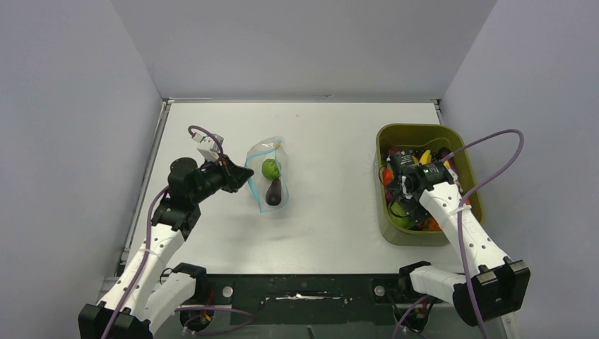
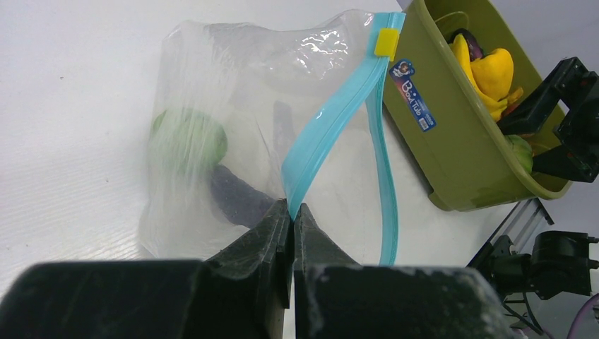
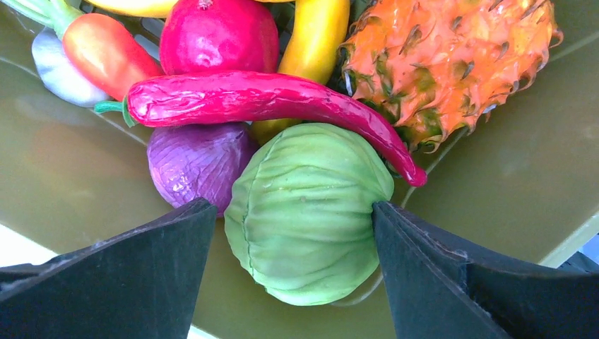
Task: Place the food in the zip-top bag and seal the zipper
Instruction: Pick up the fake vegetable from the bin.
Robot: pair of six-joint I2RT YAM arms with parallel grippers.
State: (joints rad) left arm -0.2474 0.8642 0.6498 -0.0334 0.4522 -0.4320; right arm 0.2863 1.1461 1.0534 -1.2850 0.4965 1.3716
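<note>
The left pincer (image 2: 292, 212) is clamped on the zipper (image 2: 332, 134). It holds up the mouth of the zip-top bag (image 2: 233, 78) on the desk (image 1: 332, 141), likely to keep it open for filling. The right pincer (image 3: 291, 206) is wide open around a green cabbage (image 3: 304, 233) in the bin (image 3: 70, 176).

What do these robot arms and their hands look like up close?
The left arm and right arm are white shells with black joints. A purple cable loops along each. The left hand and right hand each have two black, wedge-shaped fingers.
</note>
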